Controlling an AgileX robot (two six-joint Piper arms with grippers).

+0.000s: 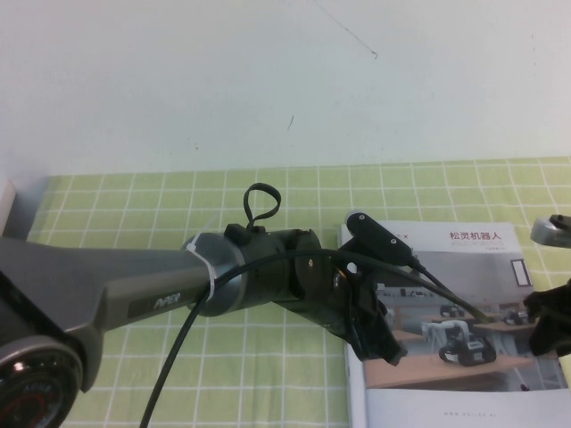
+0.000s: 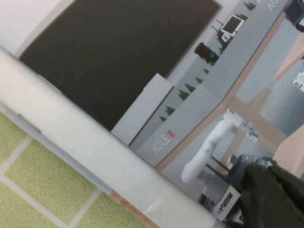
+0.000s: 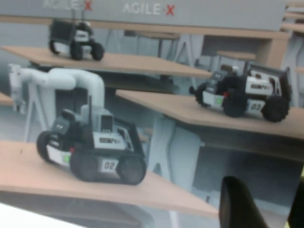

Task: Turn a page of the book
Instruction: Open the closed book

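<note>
Left hand [image 1: 379,343] – on book [image 1: 464,241].

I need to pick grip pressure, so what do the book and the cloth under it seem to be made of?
The book looks like thin glossy printed paper: its white cover carries a sharp colour photo and lies flat. The tablecloth seems a matte green checked fabric or vinyl; which, I cannot tell. The left pincer rests on the cover and the right pincer is at its right edge.
</note>
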